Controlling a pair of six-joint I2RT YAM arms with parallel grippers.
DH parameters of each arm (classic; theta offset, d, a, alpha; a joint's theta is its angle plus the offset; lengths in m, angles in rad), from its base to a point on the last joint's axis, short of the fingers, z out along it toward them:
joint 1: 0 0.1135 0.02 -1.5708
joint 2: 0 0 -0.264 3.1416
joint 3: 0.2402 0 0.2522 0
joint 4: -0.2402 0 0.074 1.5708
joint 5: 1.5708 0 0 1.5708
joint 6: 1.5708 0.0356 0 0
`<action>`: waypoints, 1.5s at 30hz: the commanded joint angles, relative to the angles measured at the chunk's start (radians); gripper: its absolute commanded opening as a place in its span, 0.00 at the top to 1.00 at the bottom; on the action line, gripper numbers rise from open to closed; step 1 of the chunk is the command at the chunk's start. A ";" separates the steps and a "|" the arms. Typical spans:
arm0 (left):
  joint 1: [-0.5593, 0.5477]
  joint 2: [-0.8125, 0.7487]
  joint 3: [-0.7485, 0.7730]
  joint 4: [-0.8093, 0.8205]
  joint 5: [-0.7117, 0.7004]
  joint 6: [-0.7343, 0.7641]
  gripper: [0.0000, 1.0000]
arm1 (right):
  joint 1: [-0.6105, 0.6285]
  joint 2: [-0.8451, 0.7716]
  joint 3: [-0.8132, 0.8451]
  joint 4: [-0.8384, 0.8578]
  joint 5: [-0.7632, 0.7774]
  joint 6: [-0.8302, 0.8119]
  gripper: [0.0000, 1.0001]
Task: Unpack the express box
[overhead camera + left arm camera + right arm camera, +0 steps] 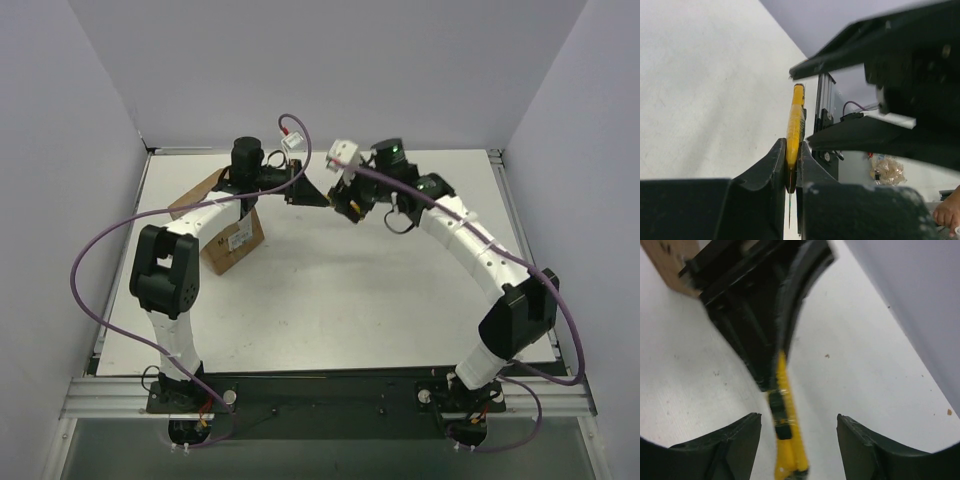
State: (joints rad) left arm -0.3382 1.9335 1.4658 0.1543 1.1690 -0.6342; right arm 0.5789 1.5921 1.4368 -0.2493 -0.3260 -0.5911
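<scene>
Utility knife (795,115) sits clamped in my left gripper (792,150); my right gripper (798,422) gapes around it, express box (232,240) at eight o'clock.

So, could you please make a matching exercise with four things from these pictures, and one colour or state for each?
Things:
1. left gripper
2. right gripper
3. utility knife
4. express box

Colour or state:
A. open, a finger on each side of the knife
B. yellow
C. shut on the knife
D. brown cardboard

Pairs: 1-C, 2-A, 3-B, 4-D
</scene>
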 commanded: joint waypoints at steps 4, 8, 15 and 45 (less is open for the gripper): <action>0.036 -0.056 -0.073 0.689 0.142 -0.367 1.00 | -0.295 0.083 0.338 -0.225 -0.537 0.506 0.39; 0.039 -0.051 -0.050 0.781 0.175 -0.391 1.00 | -0.349 0.135 0.346 -0.225 -0.825 0.573 0.44; 0.034 -0.059 -0.012 0.712 0.181 -0.355 1.00 | -0.329 0.140 0.301 -0.226 -0.909 0.540 0.39; 0.070 -0.188 0.210 -0.498 -0.130 0.656 0.03 | -0.321 0.189 0.629 -0.668 -0.609 -0.111 1.00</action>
State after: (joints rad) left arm -0.2867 1.8645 1.4677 0.4393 1.2484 -0.6937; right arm 0.2668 1.7805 1.9018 -0.6537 -1.0615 -0.3031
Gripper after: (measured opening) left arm 0.958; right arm 0.149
